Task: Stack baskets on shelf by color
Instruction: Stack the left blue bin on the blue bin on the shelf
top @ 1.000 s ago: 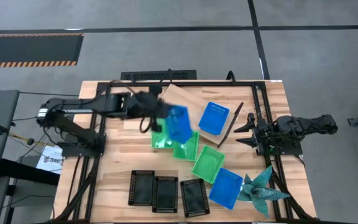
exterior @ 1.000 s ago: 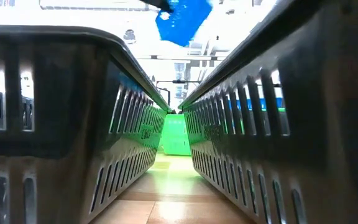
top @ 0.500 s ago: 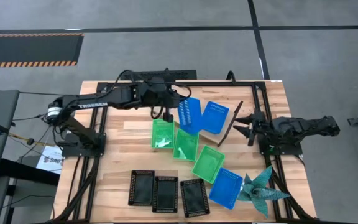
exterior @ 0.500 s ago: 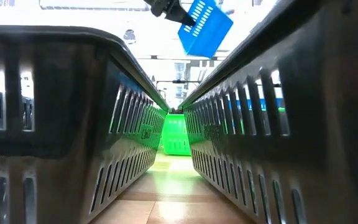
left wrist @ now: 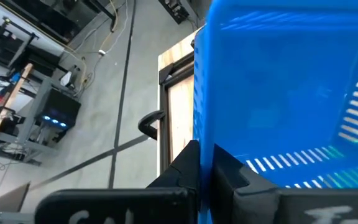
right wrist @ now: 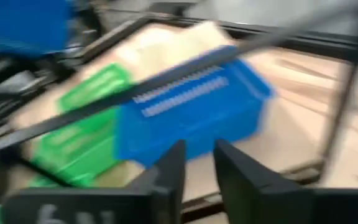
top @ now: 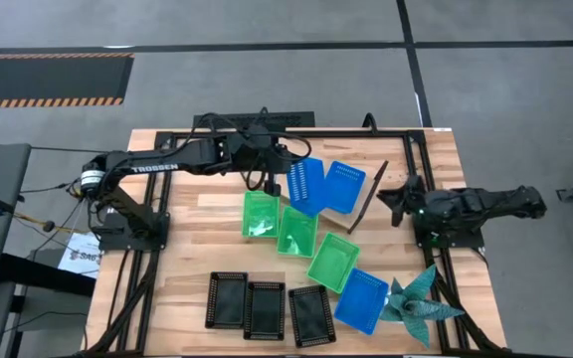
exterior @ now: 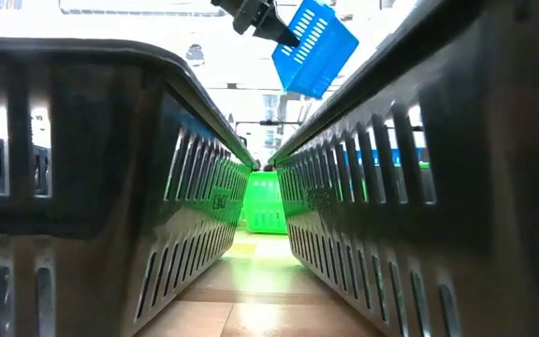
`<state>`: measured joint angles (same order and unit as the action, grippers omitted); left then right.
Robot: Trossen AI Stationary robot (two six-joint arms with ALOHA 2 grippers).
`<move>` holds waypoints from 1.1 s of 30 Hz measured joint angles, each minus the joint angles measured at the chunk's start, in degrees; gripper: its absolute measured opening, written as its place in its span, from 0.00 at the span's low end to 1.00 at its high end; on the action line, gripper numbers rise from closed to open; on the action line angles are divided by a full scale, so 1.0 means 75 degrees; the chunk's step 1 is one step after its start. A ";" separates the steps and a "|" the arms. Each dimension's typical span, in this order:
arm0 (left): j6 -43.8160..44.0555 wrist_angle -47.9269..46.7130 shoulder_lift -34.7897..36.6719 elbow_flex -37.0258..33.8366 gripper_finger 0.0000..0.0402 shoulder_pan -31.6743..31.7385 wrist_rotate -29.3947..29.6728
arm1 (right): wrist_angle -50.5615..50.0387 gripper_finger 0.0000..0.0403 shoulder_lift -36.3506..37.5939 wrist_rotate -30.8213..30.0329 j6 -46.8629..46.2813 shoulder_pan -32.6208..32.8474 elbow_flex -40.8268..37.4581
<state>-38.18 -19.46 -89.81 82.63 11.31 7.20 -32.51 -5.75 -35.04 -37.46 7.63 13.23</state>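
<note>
Three green baskets, three black baskets, three blue; left gripper clenches one blue basket aloft.

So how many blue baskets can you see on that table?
3: one blue basket held up, tilted, by the left hand; one lying on the wooden shelf; one at the near edge beside the teal star.

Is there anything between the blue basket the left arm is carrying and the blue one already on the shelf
Nothing visible. The left gripper holds a blue basket in the air, right beside the blue basket on the shelf. The right gripper is closing past the shelf's right end, outside that path.
</note>
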 joint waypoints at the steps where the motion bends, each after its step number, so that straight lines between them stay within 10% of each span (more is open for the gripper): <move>1: -0.0001 -0.0006 0.0001 0.0000 0.00 0.0000 0.0000 | -0.0132 0.18 -0.0057 -0.0147 -0.0169 -0.0057 0.0000; 5: 0.0047 -0.0015 -0.0001 0.0000 0.00 0.0000 -0.0089 | -0.0166 0.03 -0.0274 -0.0194 -0.0216 -0.0265 0.0000; 33: -0.1189 0.2421 -0.1787 0.0006 0.00 0.0521 -0.1076 | 0.1198 0.01 -0.0628 -0.0356 0.0313 -0.0222 -0.0691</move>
<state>-47.10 -1.30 -103.21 82.67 15.22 -0.88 -23.53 -10.46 -37.71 -35.11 5.96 8.05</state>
